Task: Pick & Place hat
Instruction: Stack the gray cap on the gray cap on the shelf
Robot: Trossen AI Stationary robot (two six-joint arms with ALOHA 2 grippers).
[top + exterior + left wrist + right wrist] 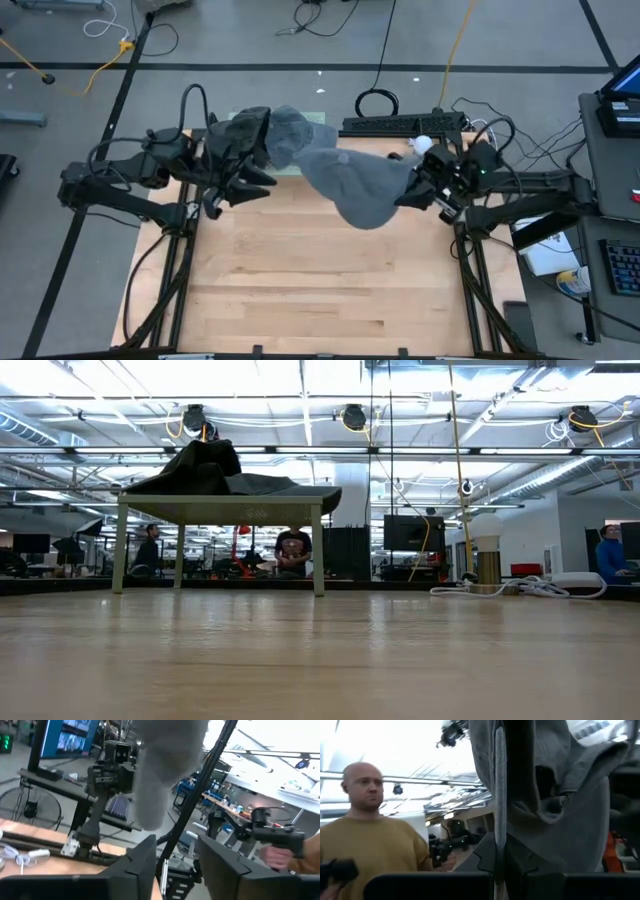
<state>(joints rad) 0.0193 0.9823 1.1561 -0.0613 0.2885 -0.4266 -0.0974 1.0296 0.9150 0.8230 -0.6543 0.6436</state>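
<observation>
Both hands hang above the wooden worktop (pixel 300 290) with the grey hat (pixel 345 180) stretched between them. Right hand (pixel 412 185) is pinching the hat's edge, its fingers (pixel 500 860) pressed together on the fabric. Left hand (pixel 268 165) sits at the hat's other end, fingers (pixel 140 865) spread apart, the cloth hanging just ahead of them.

Grey hat (pixel 355 185), pale wooden table (pixel 320 280)
</observation>
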